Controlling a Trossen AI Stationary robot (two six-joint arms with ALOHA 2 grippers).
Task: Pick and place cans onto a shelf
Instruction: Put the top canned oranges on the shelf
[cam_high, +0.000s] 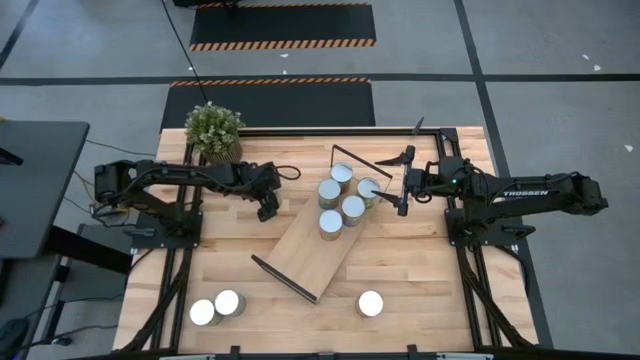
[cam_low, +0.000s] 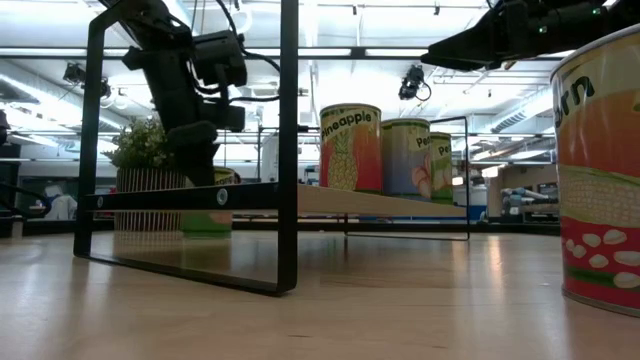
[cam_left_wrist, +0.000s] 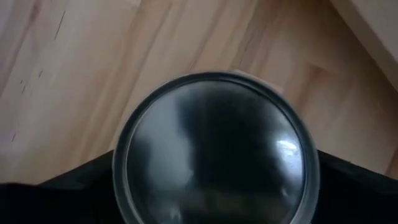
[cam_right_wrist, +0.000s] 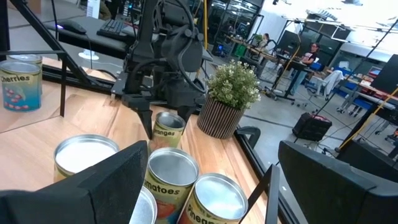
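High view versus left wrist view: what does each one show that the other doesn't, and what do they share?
Only high: the whole shelf with cans on it, three loose cans, the plant, and the right gripper open by the shelf's cans. Only left wrist: the silver top of a can standing on the table, which the left gripper hides from above. Both: the table.
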